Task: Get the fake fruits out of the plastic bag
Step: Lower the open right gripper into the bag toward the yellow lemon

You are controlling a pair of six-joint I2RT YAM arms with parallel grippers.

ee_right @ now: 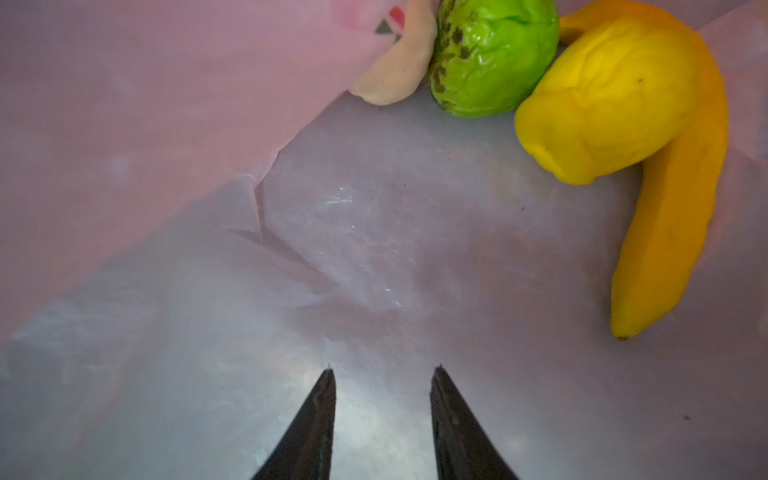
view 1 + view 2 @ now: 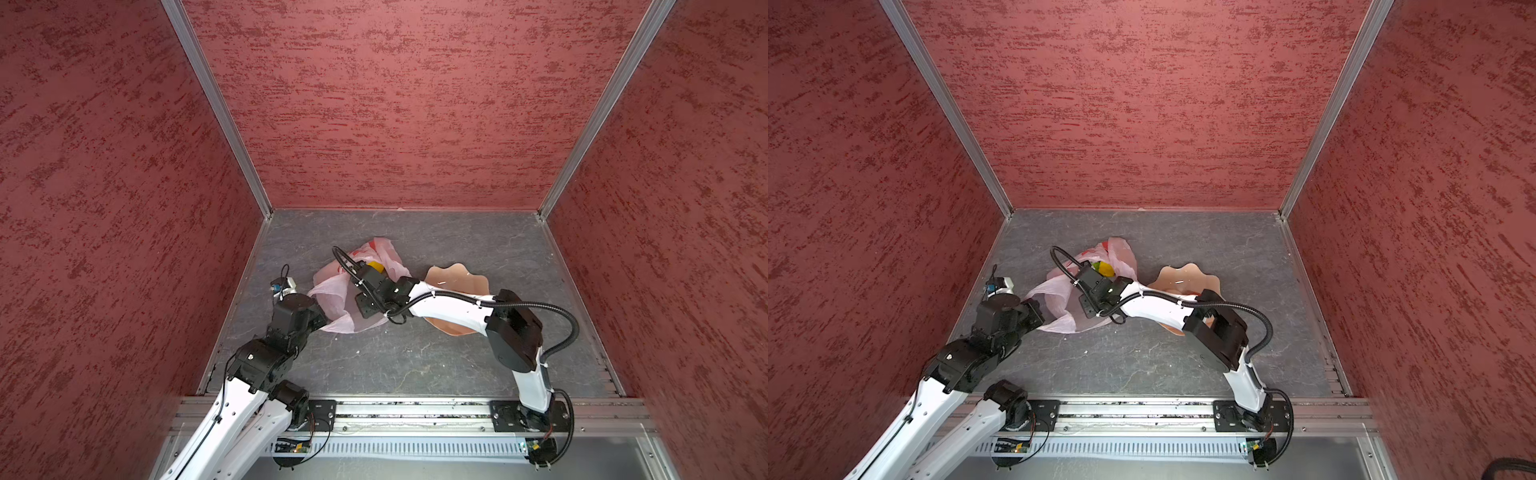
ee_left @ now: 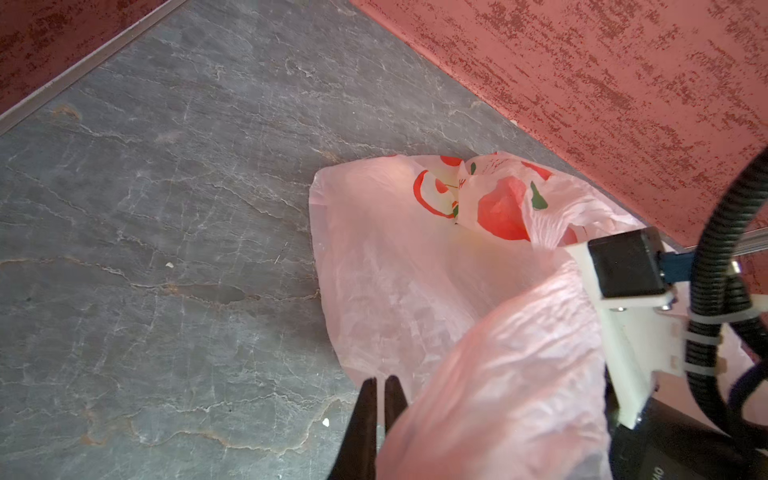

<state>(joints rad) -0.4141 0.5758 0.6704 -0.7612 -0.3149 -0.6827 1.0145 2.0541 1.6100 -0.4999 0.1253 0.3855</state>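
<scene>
The pale-pink plastic bag (image 2: 332,286) (image 2: 1050,291) lies crumpled left of centre on the grey floor. My left gripper (image 3: 380,380) is shut on the bag's near rim, and a fold of film (image 3: 498,374) drapes up beside its fingers. My right gripper (image 1: 384,370) is inside the bag, open, with only film between its fingertips. Beyond it, against the bag's wall, lie a green round fruit (image 1: 494,58), a yellow lumpy fruit (image 1: 606,99), a long yellow banana (image 1: 681,216) and part of a beige fruit (image 1: 399,70). In a top view yellow (image 2: 1108,271) shows through the bag's mouth.
A peach scalloped bowl (image 2: 457,278) (image 2: 1187,276) sits right of the bag, partly under my right arm. Red textured walls close in the left, back and right. An aluminium rail (image 2: 415,411) runs along the front. My right wrist's camera mount (image 3: 627,266) stands over the bag.
</scene>
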